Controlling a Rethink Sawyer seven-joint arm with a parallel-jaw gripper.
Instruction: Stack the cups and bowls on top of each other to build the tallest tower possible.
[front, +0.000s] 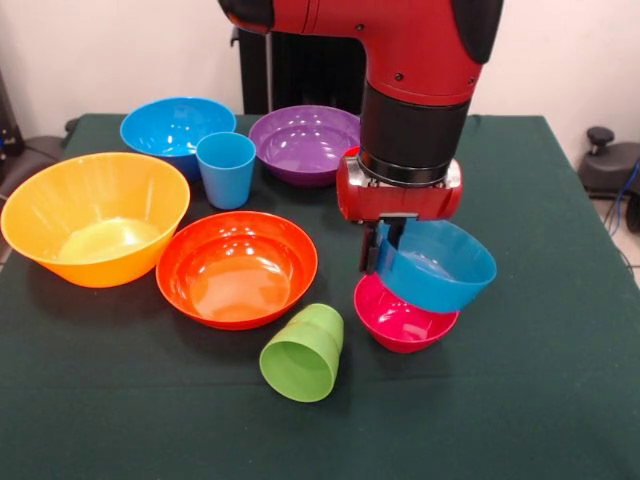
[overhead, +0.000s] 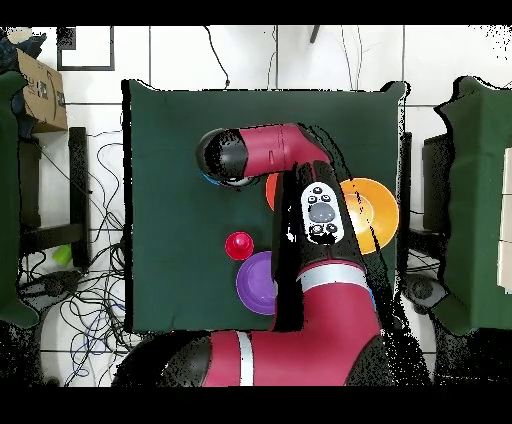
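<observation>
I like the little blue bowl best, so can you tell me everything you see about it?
The small blue glossy plastic bowl is round, smooth and shiny, with a thin rim and nothing visible inside. The robot's hand pinches its rim on one side, so it hangs tilted. It sits just above the small magenta plastic bowl, overlapping its top; whether they touch is unclear. The overhead view hides it under the arm.

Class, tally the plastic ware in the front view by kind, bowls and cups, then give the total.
Bowls: 6, namely yellow-orange, red-orange, large blue, purple, small blue, small magenta
Cups: 3, namely light blue, lime green, red
Total: 9
</observation>
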